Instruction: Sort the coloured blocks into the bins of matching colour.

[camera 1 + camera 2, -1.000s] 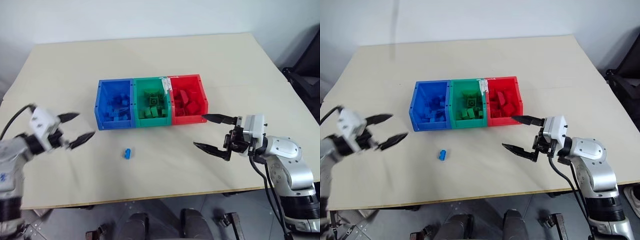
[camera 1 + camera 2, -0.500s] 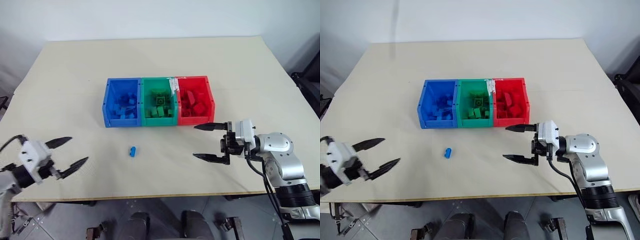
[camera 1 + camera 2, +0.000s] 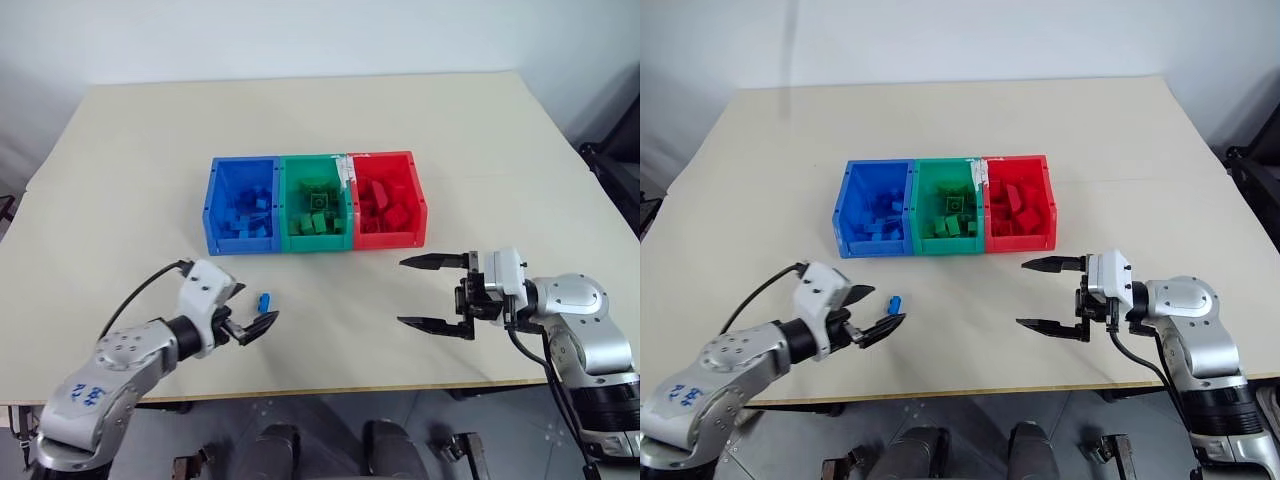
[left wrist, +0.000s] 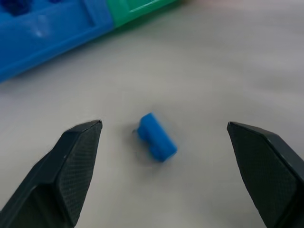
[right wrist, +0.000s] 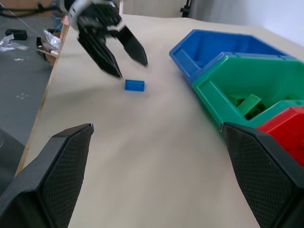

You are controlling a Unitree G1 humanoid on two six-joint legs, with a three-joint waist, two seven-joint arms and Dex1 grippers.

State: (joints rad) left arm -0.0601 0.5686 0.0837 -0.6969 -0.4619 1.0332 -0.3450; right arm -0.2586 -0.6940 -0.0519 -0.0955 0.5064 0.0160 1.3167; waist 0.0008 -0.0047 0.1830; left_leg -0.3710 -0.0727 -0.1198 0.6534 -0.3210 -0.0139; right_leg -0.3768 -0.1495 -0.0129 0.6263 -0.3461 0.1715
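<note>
Blue block [image 3: 264, 300] lay alone on surface [image 3: 130, 180], just in front of blue bin [image 3: 241, 205]. Left gripper [image 4: 164, 142] far nearer than right gripper [image 3: 436, 291]; jaws spread, straddling block w/o contact, block's long axis skewed across gap. Right jaws also released.

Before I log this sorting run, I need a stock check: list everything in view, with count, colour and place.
table: one, beige, under everything
bins: three joined in a row mid-table; blue bin on the robot's left, green bin in the middle, red bin on the right; each holds several blocks of its own colour
loose blue block: one, on the table in front of the blue bin
left gripper: black fingers, open, right at the loose blue block, not closed on it
right gripper: black fingers, open, empty, in front of the red bin
</note>
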